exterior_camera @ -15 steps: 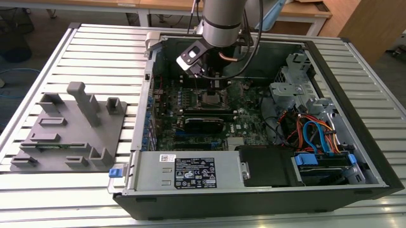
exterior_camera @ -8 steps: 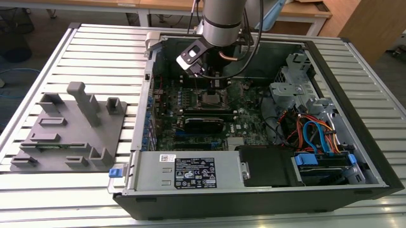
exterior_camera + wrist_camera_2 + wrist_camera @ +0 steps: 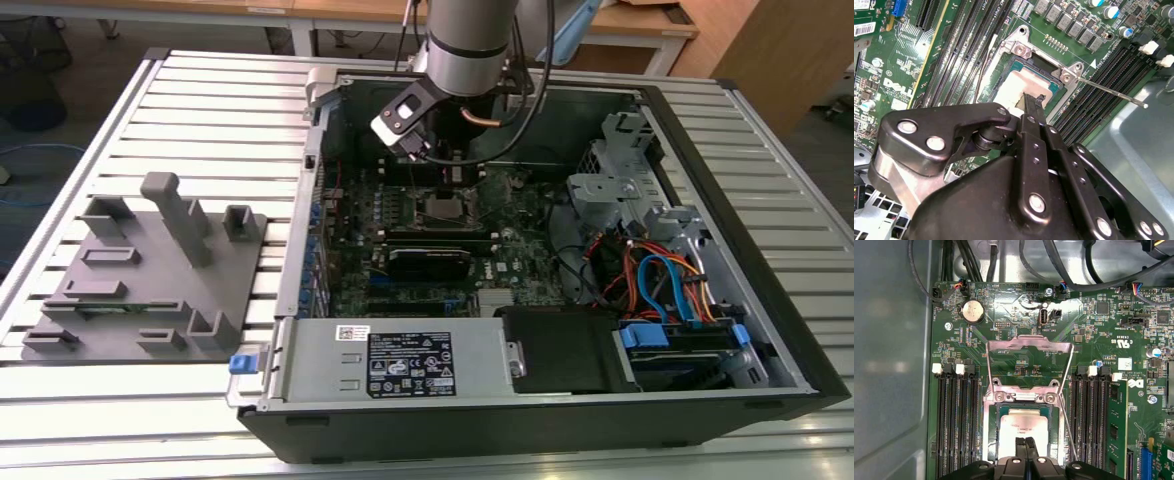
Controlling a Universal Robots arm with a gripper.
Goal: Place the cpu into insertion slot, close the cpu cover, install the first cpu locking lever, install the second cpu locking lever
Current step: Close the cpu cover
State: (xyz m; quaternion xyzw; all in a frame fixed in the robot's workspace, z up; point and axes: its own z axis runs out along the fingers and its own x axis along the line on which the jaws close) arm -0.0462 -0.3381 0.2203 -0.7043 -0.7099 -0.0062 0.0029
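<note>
The cpu [image 3: 1026,426] lies flat in the insertion slot [image 3: 989,427], its pale metal top facing up; it is seen as well in the second wrist view [image 3: 1021,82]. The cpu cover [image 3: 1029,343] is swung open, its silver frame tilted back from the hinge side of the slot. A thin locking lever [image 3: 1110,91] sticks out free from one corner of the slot. My gripper [image 3: 1025,442] is shut with nothing in it, its tips together just over the cpu's edge [image 3: 1035,99]. In the exterior view the gripper [image 3: 447,168] reaches down into the case over the slot [image 3: 443,208].
Memory slots [image 3: 956,425] flank the socket on both sides. A grey case wall [image 3: 889,365] stands close by. The exterior view has a power supply box [image 3: 387,360] in front, a drive cage with cables [image 3: 654,280] at its right, and a grey fixture block [image 3: 140,290] at its left.
</note>
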